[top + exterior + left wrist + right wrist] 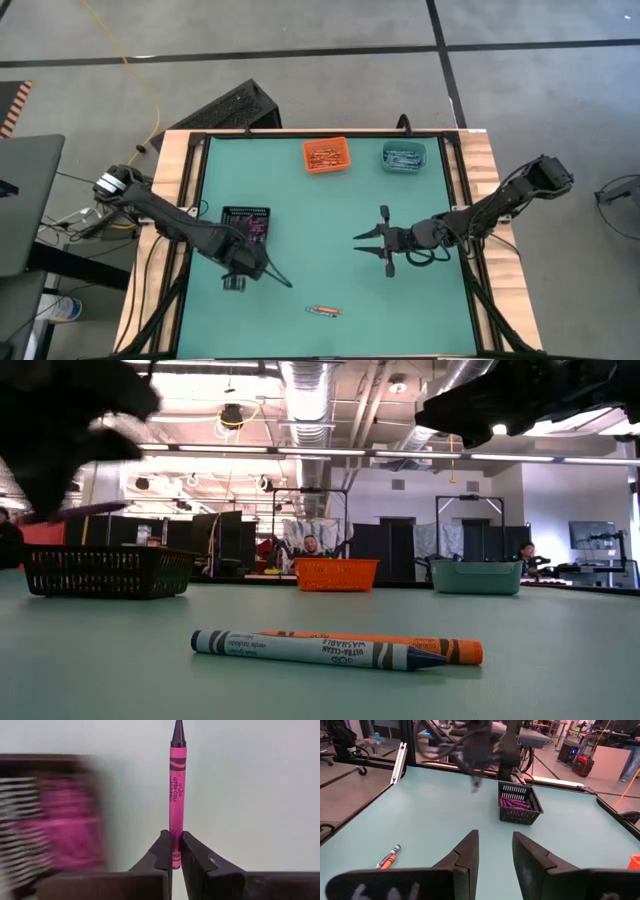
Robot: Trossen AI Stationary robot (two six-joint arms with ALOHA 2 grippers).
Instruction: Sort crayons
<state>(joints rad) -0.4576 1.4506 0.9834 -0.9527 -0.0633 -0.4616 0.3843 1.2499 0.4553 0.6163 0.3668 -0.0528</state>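
Now we see the left hand point(173, 851) clamped on a pink crayon point(177, 795), just beside the black bin point(246, 223).
Our right hand point(374, 246) waits over the counter point(300, 200), fingers apart; a blue crayon point(315, 649) and an orange crayon point(440, 646) lie together near the front edge.

Near edge: two loose crayons point(323, 312) lie touching.
Far edge: orange bin point(326, 155), teal bin point(403, 156) (side by side).
Left: black bin point(246, 222).
Centre: open mat point(320, 235).
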